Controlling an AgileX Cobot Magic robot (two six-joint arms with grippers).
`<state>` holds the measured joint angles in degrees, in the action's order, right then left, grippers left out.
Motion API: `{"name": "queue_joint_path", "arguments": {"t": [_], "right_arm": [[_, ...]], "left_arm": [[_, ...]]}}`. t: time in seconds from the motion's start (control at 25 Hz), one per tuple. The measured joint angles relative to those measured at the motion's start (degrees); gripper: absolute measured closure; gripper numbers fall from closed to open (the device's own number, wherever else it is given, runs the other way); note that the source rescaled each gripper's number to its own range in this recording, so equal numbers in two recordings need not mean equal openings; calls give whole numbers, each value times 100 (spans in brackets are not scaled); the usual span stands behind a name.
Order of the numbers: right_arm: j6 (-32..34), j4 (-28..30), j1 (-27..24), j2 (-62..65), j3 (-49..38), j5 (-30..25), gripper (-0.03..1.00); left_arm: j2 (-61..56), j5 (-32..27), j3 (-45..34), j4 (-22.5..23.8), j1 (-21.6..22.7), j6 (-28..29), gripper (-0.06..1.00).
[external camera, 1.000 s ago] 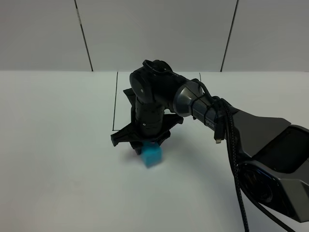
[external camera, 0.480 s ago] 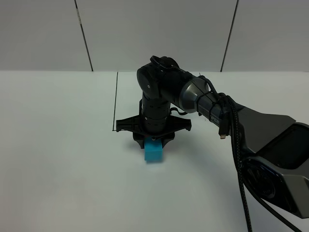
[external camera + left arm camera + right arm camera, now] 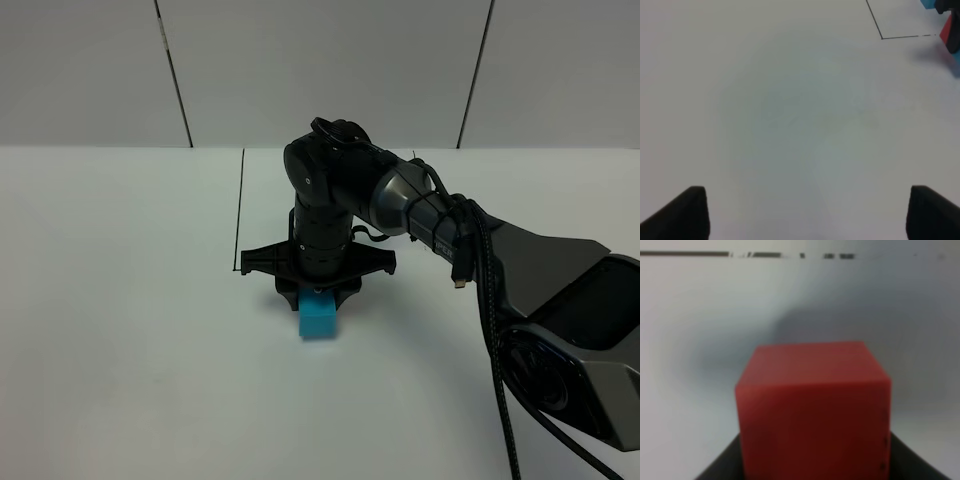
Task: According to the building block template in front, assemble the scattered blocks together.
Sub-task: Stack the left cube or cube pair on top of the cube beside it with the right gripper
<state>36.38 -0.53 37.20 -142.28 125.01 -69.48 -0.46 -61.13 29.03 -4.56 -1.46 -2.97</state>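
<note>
My right gripper (image 3: 316,292) reaches across to the table's middle, pointing down. In the right wrist view it (image 3: 812,465) is shut on the red cube (image 3: 812,405), which is low over the white table. The cyan cube (image 3: 318,317) is held up off the table with the red one, right under the gripper's near side, touching or almost touching it. In the left wrist view the red cube (image 3: 948,31) and a sliver of the cyan cube (image 3: 956,69) show at the edge. A cyan bit (image 3: 927,4) inside the outlined square may be the template, otherwise hidden behind the arm. My left gripper (image 3: 810,220) is open and empty.
A thin black outline of a square (image 3: 241,210) is drawn on the white table (image 3: 120,300) behind the gripper. The right arm and its cables (image 3: 480,290) stretch across the right side. White wall panels stand at the back.
The right gripper has turned and shifted slightly right and back over the last second. The cyan cube has turned square to the view. Little moved in the last half second.
</note>
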Motion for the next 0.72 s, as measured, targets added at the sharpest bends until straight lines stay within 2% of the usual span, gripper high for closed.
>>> {"name": "queue_joint_path", "arguments": {"t": [0.72], "right_arm": [[51,-90,0,-38,-324,236,94]], "left_arm": [[0,0,0,0,0,0,27]]}}
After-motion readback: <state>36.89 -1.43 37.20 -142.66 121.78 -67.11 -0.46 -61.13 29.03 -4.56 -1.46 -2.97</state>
